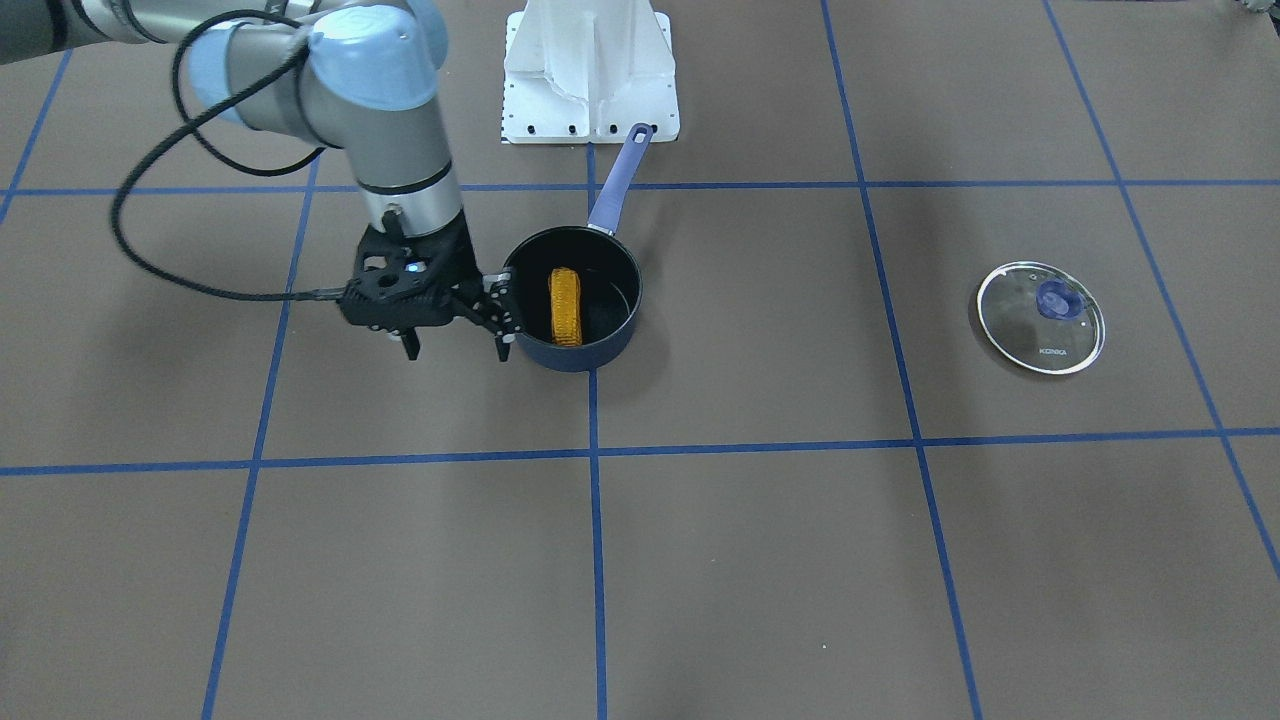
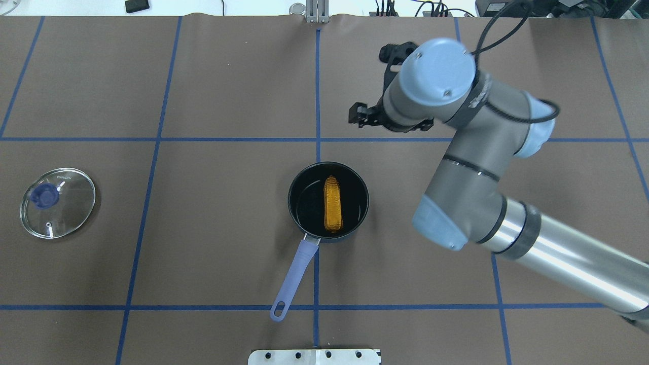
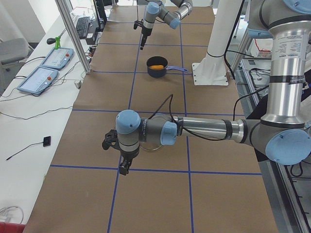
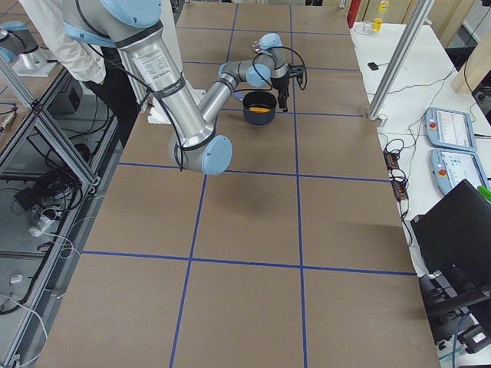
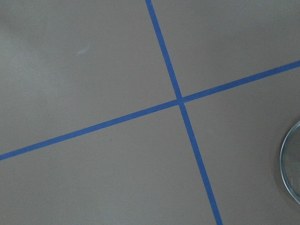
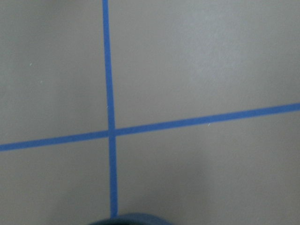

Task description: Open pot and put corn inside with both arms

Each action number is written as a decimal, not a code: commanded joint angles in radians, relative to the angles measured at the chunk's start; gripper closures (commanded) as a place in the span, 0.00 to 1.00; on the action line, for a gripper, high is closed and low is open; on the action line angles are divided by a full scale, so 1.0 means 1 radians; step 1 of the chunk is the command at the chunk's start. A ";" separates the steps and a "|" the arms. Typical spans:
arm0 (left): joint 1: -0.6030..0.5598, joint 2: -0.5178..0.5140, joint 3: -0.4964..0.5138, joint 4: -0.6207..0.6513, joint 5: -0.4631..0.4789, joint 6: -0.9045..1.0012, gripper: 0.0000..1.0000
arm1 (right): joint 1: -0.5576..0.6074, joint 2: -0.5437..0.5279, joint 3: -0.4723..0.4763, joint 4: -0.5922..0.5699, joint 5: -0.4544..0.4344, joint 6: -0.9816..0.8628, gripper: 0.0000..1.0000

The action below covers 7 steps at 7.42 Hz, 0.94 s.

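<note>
Pot (image 2: 304, 203) sits upright at mid-table on the brown table (image 2: 203, 253). It is uncovered, and its lavender handle (image 2: 296, 266) points to the near edge in the overhead view.

Corn (image 2: 333, 204) lies flat inside the pot on the black bottom. It runs near-to-far and sits slightly right of the pot's centre.

Glass lid (image 2: 66, 208) lies flat on the table, knob up, well apart from the pot at the far left of the overhead view.

Right arm (image 2: 471, 167) reaches in from the right. The right gripper (image 1: 458, 350) hangs raised above the table, on the far side of the pot and a little to its right. Its jaws are spread wide with nothing between them. The right wrist camera looks down on a crossing of blue tape lines, with a sliver of the dark pot rim at its bottom edge.

Left arm (image 3: 204, 128) stretches high over the table next to the lid. The left gripper (image 3: 124, 166) points down and shows only in the side view, and its jaws are wide open. The left wrist camera sees a blue tape (image 5: 179, 101) crossing, with the lid's rim at its right edge.

White base block (image 1: 590, 80) stands just beyond the end of the handle.
</note>
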 commanded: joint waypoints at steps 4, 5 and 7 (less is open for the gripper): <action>-0.002 0.067 -0.012 0.014 -0.175 -0.026 0.02 | 0.536 -0.299 -0.123 0.004 0.344 -0.847 0.00; -0.002 0.080 -0.031 0.013 -0.172 -0.025 0.02 | 0.608 -0.375 -0.123 0.005 0.376 -0.929 0.00; 0.000 0.069 -0.034 0.013 -0.123 -0.025 0.02 | 0.720 -0.550 -0.109 0.018 0.441 -1.032 0.00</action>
